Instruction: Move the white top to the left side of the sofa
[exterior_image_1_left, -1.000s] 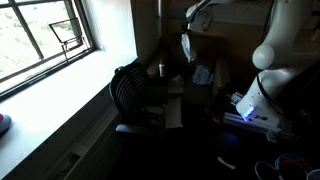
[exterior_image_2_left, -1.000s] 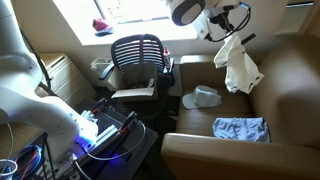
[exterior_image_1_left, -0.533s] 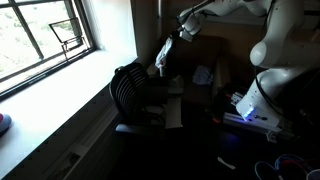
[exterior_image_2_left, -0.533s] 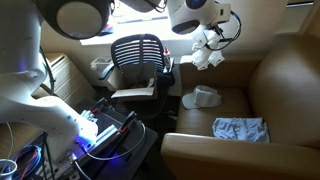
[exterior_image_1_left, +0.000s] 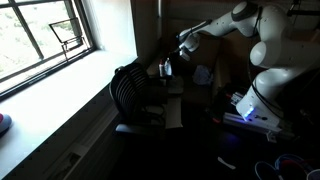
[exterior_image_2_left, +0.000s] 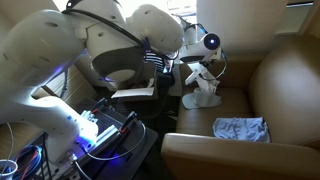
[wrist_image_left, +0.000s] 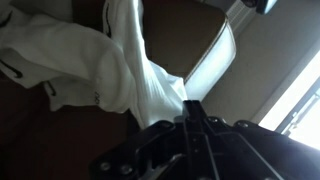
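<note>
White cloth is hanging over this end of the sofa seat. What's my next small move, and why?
Probably ease down slightly, then open the gripper. The white cloth hangs pinched in it, low over the end of the sofa seat, well apart from the blue cloth. Whether it touches the seat is unclear.

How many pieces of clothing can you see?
2. The white cloth hangs from the pincer over the sofa seat; a blue cloth lies on the seat. Another may hide under the white cloth.
</note>
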